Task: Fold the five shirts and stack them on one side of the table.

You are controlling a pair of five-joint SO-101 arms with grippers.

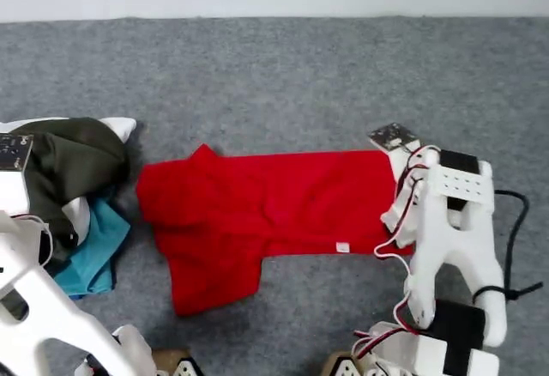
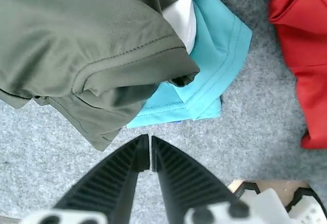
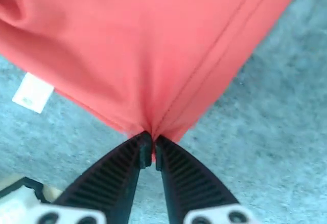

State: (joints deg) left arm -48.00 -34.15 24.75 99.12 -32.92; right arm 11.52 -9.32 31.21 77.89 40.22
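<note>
Where the grey felted table [image 1: 300, 75] spreads beneath both arms, a red cotton shirt [image 1: 257, 213] lies folded lengthwise into a long band, stretching away from the right gripper [image 3: 148, 150]. That gripper is clamped on the hem, probably to carry it over for the next fold, and the cloth puckers at the jaws. Just ahead of the left gripper [image 2: 149, 152], closed on nothing, sits a loose heap: olive shirt [image 2: 76, 40] over teal shirt [image 2: 214, 55]. A small white label [image 3: 31, 92] marks the red edge near the right gripper.
</note>
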